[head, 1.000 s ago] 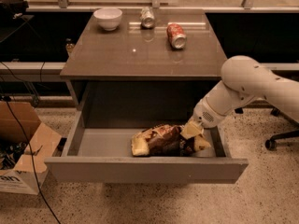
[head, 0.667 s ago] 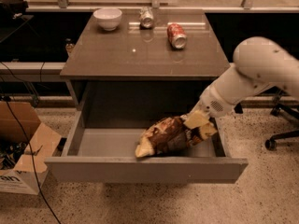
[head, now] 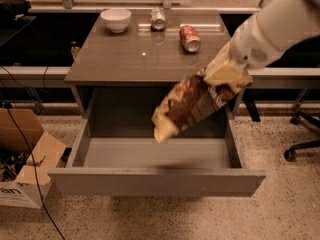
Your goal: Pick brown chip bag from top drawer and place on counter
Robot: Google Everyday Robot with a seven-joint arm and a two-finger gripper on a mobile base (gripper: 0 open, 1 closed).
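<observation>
My gripper is shut on the upper right end of the brown chip bag. The bag hangs tilted in the air, its pale lower end down to the left, above the open top drawer and level with the front edge of the counter. The drawer box below it holds nothing that I can see. My white arm comes in from the upper right.
On the counter stand a white bowl, a silver can and a red soda can lying on its side. A cardboard box and cables are on the floor at left. An office chair base is at right.
The gripper has lifted the brown chip bag out of the drawer, straight up, to counter height. The drawer is now empty.
</observation>
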